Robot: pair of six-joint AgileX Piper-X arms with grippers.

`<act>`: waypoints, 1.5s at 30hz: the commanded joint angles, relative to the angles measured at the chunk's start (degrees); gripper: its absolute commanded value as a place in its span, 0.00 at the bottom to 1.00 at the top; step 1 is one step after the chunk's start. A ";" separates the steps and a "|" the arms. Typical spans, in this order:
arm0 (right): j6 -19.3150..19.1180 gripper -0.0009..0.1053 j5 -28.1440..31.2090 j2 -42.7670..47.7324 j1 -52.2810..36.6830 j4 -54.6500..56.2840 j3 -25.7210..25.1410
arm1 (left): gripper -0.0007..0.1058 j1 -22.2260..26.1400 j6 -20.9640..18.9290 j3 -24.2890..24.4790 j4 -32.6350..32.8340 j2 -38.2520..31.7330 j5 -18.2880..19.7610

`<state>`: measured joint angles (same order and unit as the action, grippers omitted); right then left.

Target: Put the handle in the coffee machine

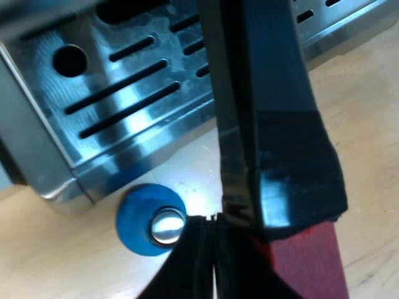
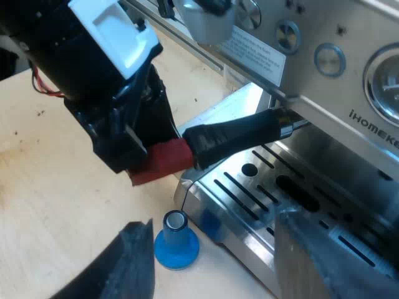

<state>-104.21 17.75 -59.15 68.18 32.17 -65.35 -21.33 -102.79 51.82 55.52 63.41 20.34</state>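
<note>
The metal holder's dark handle (image 1: 274,124) runs close past the camera, and my left gripper (image 1: 215,249) is shut on its red end (image 1: 312,261). In the right wrist view the handle (image 2: 237,137) reaches from the left gripper (image 2: 146,156) up under the espresso machine's (image 2: 349,68) front, above the slotted drip tray (image 2: 280,199). The holder's metal head is hidden under the front panel. My right gripper (image 2: 215,249) hangs open over the drip tray's corner with nothing between its fingers.
A blue tamper (image 2: 176,240) with a silver top stands upright on the wooden table (image 2: 56,187), just off the drip tray's (image 1: 124,93) corner, below the red end. The machine's panel carries a gauge (image 2: 386,81) and round buttons (image 2: 329,59).
</note>
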 commanded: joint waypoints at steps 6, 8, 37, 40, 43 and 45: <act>-4.54 0.45 -4.56 1.42 0.08 0.01 -0.67 | 0.01 -3.16 -11.58 0.18 -3.87 0.83 11.89; -4.54 0.45 -4.98 1.94 0.08 0.20 -0.67 | 0.01 -3.16 -12.87 0.18 -4.40 1.64 12.89; -4.44 0.45 -5.10 6.94 0.08 6.78 -0.67 | 0.01 -7.17 -22.27 0.18 -6.30 1.88 13.43; -4.44 0.45 -5.10 6.94 0.08 6.78 -0.67 | 0.01 -7.17 -23.63 0.18 -6.58 1.00 12.45; -4.44 0.45 -5.10 6.94 0.08 6.78 -0.67 | 0.01 -7.17 -25.20 0.18 -7.44 -0.56 10.67; -4.44 0.45 -4.92 6.94 0.08 6.78 -0.67 | 0.01 -7.17 -25.86 0.18 -8.58 -1.26 10.26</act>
<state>-107.94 13.09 -52.59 68.18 39.15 -65.35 -26.41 -126.65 50.98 52.14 63.29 20.94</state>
